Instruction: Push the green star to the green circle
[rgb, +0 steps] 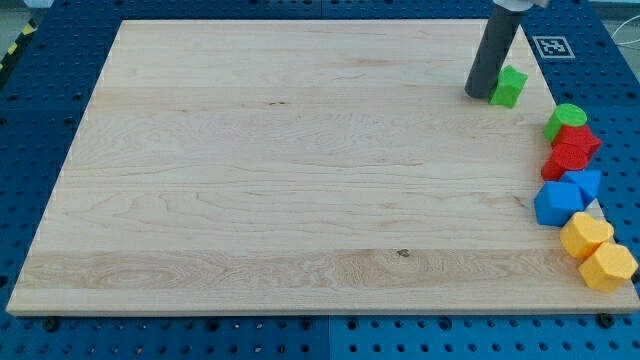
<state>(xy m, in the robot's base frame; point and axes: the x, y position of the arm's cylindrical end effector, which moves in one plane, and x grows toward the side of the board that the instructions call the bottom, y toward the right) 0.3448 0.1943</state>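
One green star block (509, 86) at far right of the wooden counter (280, 200), my tip (477, 95) touching its left side, green circle block (566, 120) near its right; no jaws.

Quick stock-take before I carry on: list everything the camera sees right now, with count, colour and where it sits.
Board: one, pale wood, fills most of the view.
Bench: one, blue with holes, under and around the board.
Tag: one, black and white, board's top right corner.
Green star: one, upper right of the board.
Green circle: one, at the view's right edge, top of the cluster.
Red blocks: two, touching, just below the green circle.
Blue blocks: two, below the red ones.
Yellow blocks: two, lowest in the cluster.
My tip: one dark rod, against the green star's left side.
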